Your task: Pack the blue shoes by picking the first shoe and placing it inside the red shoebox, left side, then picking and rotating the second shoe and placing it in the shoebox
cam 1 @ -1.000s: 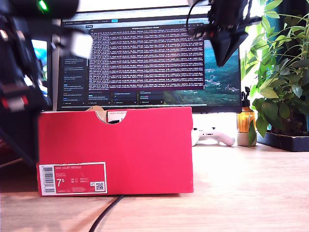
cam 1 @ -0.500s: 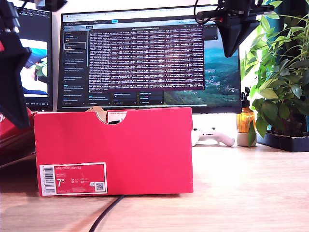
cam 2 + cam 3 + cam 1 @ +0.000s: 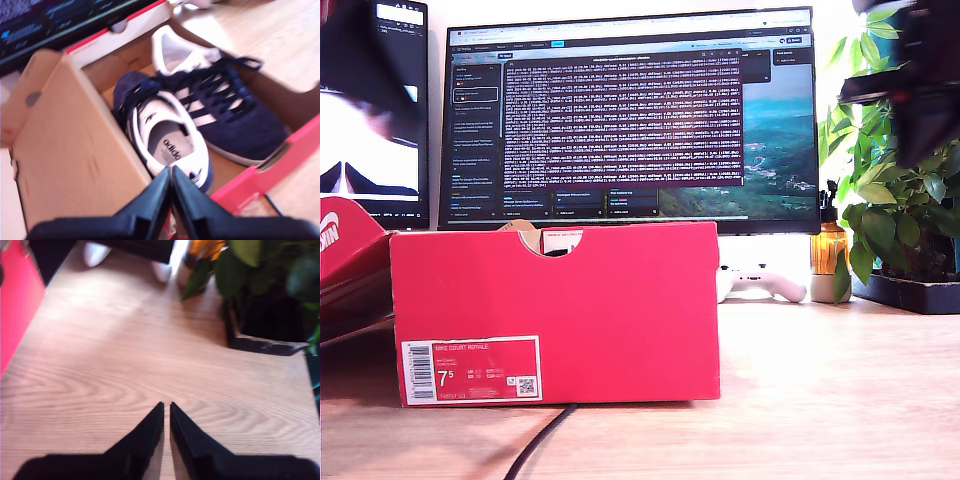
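Both blue shoes lie inside the red shoebox [image 3: 280, 165], side by side and pointing opposite ways. One shoe [image 3: 170, 142] shows its white insole close under my first gripper [image 3: 171, 172], which hovers above the box rim, shut and holding nothing. The other shoe [image 3: 230, 110] shows white stripes and dark laces. In the exterior view the shoebox [image 3: 555, 300] hides the shoes. My second gripper [image 3: 166, 407] is shut and empty over bare table [image 3: 125, 355], with the box's red wall [image 3: 12, 305] off to one side. Both arms are dark blurs at the exterior view's top left [image 3: 365, 60] and top right [image 3: 920, 70].
The red lid [image 3: 345, 260] leans at the box's side on the exterior view's left. A monitor [image 3: 630, 120] stands behind the box. A white controller [image 3: 760, 283], an amber bottle [image 3: 828, 250] and potted plants [image 3: 905, 200] sit at the exterior view's right. A black cable [image 3: 540, 445] runs under the box.
The left arm has risen and the right arm has swung outward, away from the box. The box stayed in place, and the red lid now shows beside it.
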### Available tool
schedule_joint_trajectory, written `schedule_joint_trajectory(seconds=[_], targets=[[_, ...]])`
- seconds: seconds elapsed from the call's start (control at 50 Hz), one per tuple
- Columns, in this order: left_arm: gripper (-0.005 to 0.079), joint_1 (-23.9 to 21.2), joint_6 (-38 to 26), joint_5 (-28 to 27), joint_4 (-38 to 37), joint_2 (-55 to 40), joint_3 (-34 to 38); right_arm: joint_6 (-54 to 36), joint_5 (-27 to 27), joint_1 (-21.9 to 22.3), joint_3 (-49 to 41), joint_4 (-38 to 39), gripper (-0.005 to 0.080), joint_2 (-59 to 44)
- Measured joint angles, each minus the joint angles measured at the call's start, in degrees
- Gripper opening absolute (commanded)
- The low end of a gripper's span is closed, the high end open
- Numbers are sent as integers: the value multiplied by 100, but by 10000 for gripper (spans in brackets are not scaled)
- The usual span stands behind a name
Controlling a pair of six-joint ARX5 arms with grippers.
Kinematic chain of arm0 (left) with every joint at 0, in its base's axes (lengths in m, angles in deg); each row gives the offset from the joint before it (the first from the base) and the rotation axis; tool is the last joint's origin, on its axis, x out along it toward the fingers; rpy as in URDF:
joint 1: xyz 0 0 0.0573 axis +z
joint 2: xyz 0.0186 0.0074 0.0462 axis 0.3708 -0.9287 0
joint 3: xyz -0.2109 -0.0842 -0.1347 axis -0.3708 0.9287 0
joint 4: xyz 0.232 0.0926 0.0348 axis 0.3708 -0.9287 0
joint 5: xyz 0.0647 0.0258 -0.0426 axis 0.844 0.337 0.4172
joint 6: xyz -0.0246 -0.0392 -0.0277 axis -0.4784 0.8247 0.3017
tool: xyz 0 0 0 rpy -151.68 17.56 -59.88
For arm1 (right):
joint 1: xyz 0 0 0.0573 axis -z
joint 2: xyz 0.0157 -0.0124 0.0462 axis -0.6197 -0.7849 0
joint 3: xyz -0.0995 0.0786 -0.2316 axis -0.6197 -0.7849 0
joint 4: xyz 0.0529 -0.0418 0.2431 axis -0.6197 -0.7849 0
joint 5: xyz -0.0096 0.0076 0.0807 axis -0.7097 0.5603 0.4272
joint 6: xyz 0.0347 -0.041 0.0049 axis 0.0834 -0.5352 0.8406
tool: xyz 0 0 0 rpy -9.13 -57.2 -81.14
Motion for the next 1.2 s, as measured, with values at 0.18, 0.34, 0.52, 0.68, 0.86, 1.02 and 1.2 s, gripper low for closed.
schedule_joint_trajectory(seconds=[0.18, 0.34, 0.52, 0.68, 0.86, 1.02, 1.2], targets=[[-11, 284, 127, 0, 763, 514, 710, -197, 179, 74, -1051, 824, -2, 684], [-11, 595, 168, 2, 1239, 960, 1172, -72, 179, 186, -1891, 1768, -2, 1117], [-11, 966, 160, -2, 1998, 1327, 1587, 72, 175, 227, -2575, 2959, -2, 1237], [-11, 1521, 79, -264, 2503, 1609, 2037, 68, 203, 481, -3209, 3821, -2, 1233], [-11, 2218, 57, -730, 2924, 1687, 2697, 26, 485, 1224, -3482, 3987, -2, 1233], [-11, 2675, 61, -984, 2911, 1882, 2824, 24, 702, 1545, -3497, 4153, -2, 1233], [-11, 3005, 168, -1154, 2804, 2133, 2824, 59, 798, 1698, -4000, 4649, -2, 1233]])
